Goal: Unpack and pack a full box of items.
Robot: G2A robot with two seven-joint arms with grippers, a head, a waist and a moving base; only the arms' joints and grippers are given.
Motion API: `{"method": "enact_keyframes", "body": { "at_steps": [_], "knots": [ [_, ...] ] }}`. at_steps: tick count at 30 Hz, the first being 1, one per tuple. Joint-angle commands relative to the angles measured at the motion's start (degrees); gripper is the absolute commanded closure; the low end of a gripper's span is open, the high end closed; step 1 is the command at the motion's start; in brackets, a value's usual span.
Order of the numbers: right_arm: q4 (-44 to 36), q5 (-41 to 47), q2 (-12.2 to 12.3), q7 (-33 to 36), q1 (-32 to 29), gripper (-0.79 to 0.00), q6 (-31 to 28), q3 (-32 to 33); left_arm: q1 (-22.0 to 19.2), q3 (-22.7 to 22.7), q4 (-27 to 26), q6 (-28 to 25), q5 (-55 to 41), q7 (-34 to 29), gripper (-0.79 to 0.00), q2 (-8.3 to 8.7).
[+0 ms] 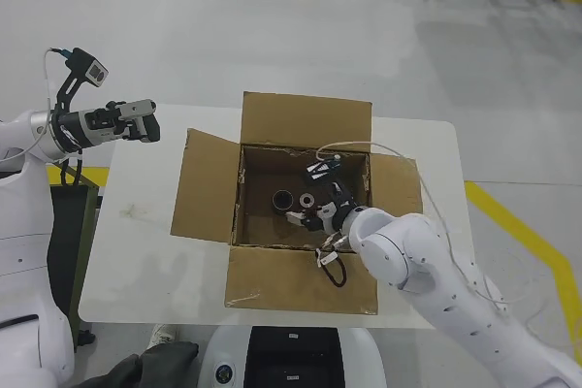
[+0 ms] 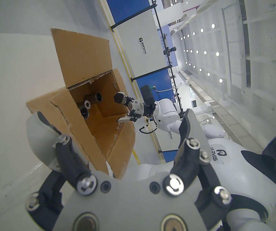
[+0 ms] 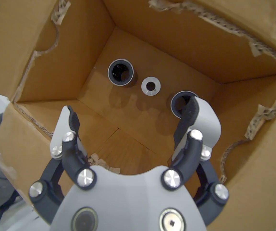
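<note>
Right gripper (image 3: 130,108) hangs inside the box (image 1: 306,118), jaws wide, likely set to straddle one part. On the box floor below stand a sleeve (image 3: 120,72), a ring (image 3: 150,86) and a second sleeve (image 3: 179,100); one finger overlaps that last. Left gripper (image 1: 147,121), jaws also wide, hangs far left above the table (image 1: 145,252), probably to keep clear.

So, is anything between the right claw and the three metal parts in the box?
Nothing visible does. The right claw is open at the open top of the cardboard box, above the dark sleeve, the silver ring and the second sleeve, with free space between.
</note>
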Motion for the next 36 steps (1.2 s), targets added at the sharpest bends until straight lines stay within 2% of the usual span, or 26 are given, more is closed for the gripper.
{"method": "enact_keyframes", "body": {
  "at_steps": [1, 18, 24, 28, 36],
  "knots": [
    [0.8, 1.0, -0.4, 0.0, 0.9, -0.785, -1.2, -0.5, 0.0, 0.0, 0.0, 0.0, 0.0, 0.0, -0.785, 0.00],
    [0.9, 0.7, -0.4, -0.3, 0.8, -0.785, -1.5, -0.5, 0.0, 0.0, 0.0, 0.0, 0.0, 0.0, -0.785, 0.00],
    [1.7, 0.0, 0.0, -0.1, 0.9, -0.785, -6.5, 2.3, 0.0, 0.0, 0.0, 0.0, 0.0, 0.0, -0.785, 0.00],
    [3.7, 0.4, 0.3, 2.7, 1.6, -0.785, -10.4, 4.3, 0.0, 0.0, 0.0, 0.0, 0.0, 0.0, -0.785, 0.00],
    [7.3, -1.8, 0.0, 5.8, 3.6, -0.785, -16.3, 3.0, 0.0, 0.0, 0.0, 0.0, 0.0, 0.0, -0.785, 0.00]
  ]
}}
